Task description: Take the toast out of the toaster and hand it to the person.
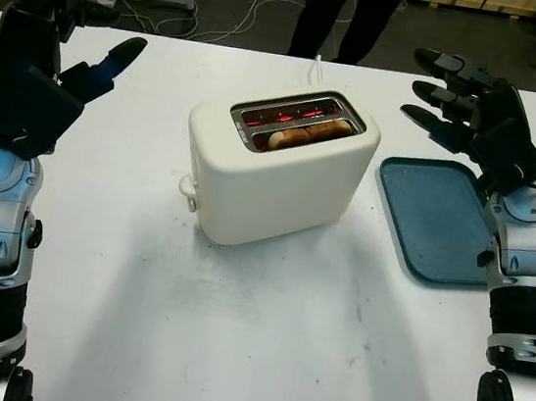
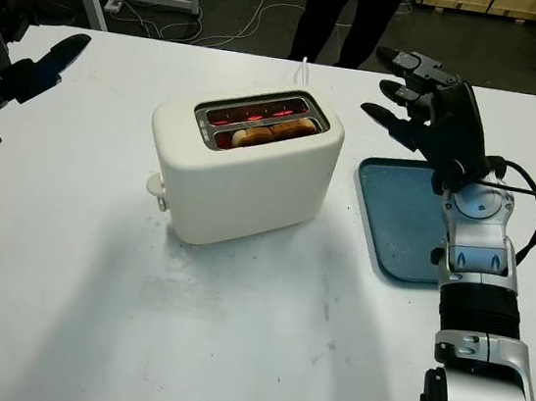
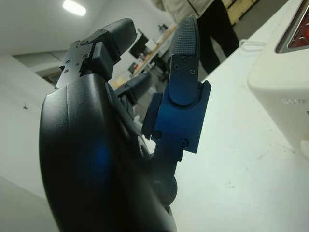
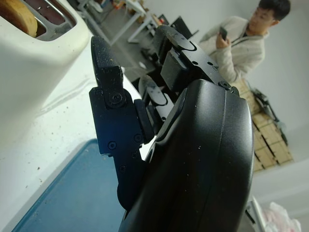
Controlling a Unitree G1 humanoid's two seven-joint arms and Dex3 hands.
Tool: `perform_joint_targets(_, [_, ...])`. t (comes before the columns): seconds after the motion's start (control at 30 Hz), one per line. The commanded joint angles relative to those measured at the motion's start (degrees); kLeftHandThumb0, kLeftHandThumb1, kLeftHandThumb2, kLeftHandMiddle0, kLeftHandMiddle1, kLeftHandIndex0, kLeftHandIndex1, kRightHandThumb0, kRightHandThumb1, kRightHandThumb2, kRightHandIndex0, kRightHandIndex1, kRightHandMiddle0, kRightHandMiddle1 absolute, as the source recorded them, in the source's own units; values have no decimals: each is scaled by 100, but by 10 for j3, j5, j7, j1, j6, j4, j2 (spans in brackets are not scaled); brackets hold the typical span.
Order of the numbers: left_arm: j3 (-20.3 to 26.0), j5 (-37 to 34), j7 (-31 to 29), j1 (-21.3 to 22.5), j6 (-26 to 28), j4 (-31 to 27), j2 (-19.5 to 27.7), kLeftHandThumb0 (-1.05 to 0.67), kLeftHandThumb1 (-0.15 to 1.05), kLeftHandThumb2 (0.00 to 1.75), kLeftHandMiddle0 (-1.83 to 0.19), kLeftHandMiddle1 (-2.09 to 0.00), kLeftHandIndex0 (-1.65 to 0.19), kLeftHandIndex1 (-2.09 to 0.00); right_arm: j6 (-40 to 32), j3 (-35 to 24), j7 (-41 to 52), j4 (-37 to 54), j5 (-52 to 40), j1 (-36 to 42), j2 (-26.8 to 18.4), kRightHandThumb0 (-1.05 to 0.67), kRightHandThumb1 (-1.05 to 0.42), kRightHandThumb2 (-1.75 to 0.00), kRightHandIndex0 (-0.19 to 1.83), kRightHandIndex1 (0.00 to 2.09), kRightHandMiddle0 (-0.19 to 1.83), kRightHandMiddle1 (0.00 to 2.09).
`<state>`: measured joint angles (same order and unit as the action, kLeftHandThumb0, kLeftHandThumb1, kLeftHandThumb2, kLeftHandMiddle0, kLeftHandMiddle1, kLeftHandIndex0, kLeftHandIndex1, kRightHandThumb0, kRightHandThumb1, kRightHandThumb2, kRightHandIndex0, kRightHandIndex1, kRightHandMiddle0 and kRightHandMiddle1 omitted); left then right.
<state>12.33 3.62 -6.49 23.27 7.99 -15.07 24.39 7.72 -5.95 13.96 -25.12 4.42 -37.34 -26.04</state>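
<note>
Toaster (image 1: 277,167) stands mid-table (image 1: 257,357). Toast (image 1: 309,132) sits in its nearer slot. Tray (image 1: 434,217) lies flat on the table just right of the toaster, apart from it. Left hand (image 1: 69,26) is raised, open, above the table's far left corner, well left of the toaster. Right hand (image 2: 424,102) hangs open over the tray's far end, near the toaster's right side. A person (image 1: 347,13) stands beyond the table's far edge, behind the toaster.
</note>
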Motion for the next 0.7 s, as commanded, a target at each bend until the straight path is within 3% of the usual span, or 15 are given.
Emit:
perform_joint_targets(0.0, [0, 2, 0, -5, -2, -5, 1, -50, 87, 25, -4, -122, -13, -94, 1, 3, -5, 4, 2, 1, -3, -47, -92, -3, 65, 1, 62, 0])
perform_joint_targets(0.67, [0, 2, 0, -5, 4, -9, 0, -48, 84, 29, -3, -121, -13, -93, -2, 1, -3, 7, -3, -1, 0, -42, -92, -3, 64, 0, 60, 0])
